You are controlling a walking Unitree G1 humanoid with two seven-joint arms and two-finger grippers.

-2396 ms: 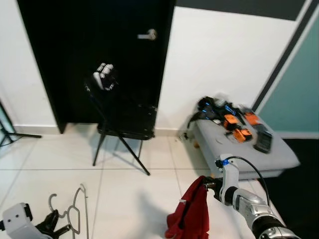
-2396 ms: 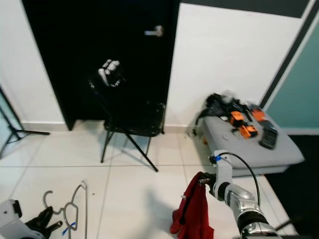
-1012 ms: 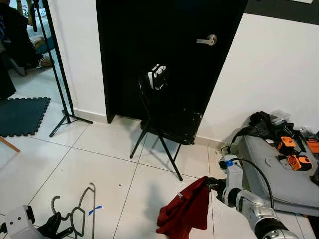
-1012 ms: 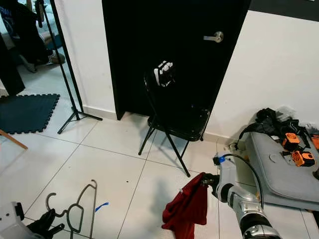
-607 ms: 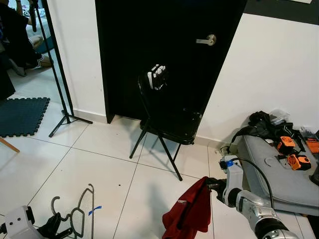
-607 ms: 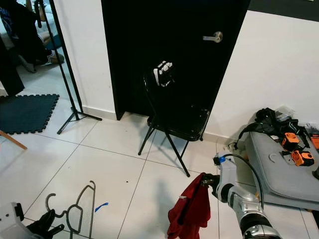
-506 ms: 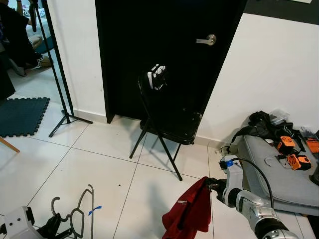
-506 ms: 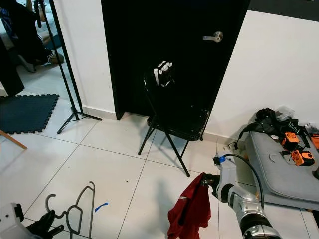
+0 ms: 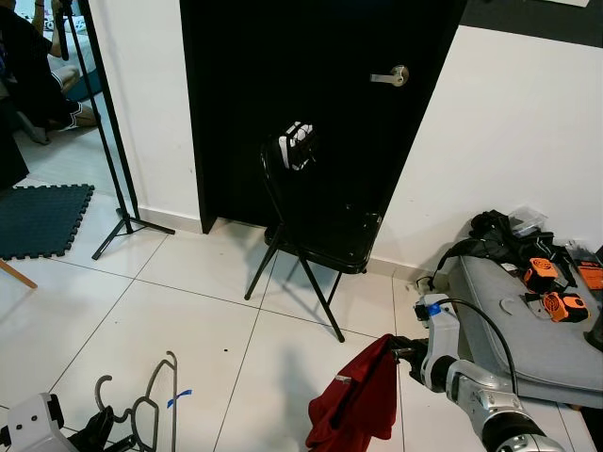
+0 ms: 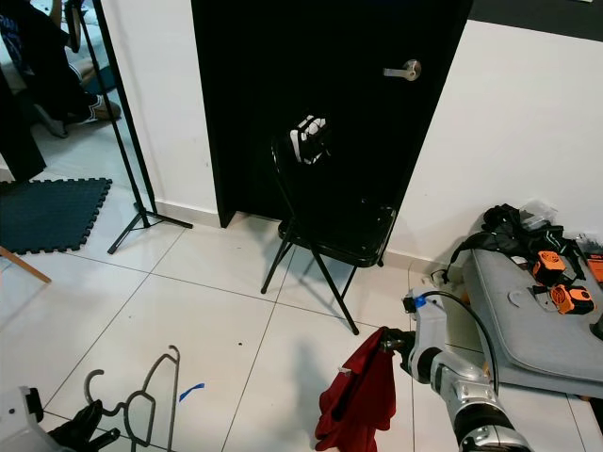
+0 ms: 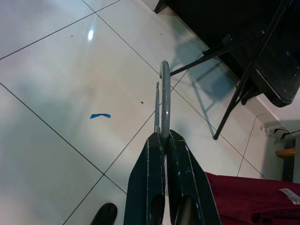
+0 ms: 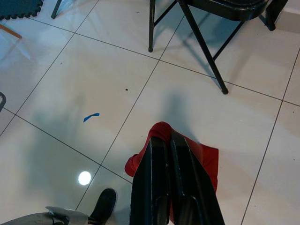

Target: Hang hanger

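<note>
One grey wire clothes hanger (image 9: 151, 407) hangs low at our left side, its neck clamped between the black fingers of our left gripper (image 11: 161, 140), with the hook curling upward above the white tiled floor (image 9: 198, 330). Our right gripper (image 12: 165, 145) is clenched on a bunched dark red cloth garment (image 9: 363, 400), which droops from the fingers toward the tiles at our right.

Just beyond the hanger a small strip of blue tape (image 9: 179, 399) lies on the floor. Ahead stands a black folding metal chair (image 9: 316, 231) in front of a black door (image 9: 311, 94) with a silver lever handle (image 9: 388, 75). To the far left a thin black stand on splayed legs (image 9: 113, 160) rises beside a dark foam mat (image 9: 38, 217); we cannot tell whether it carries a rail, since its top is cut off. At the right a low grey padded bench (image 9: 528, 330) holds orange and black tools (image 9: 551, 292).

We judge that we are in the carrying step, both pieces in hand and nothing hung yet. The next move seems to call for finding a rail or peg, probably toward the stand at left, then lifting the hanger so its hook can catch, while keeping the garment off the floor
</note>
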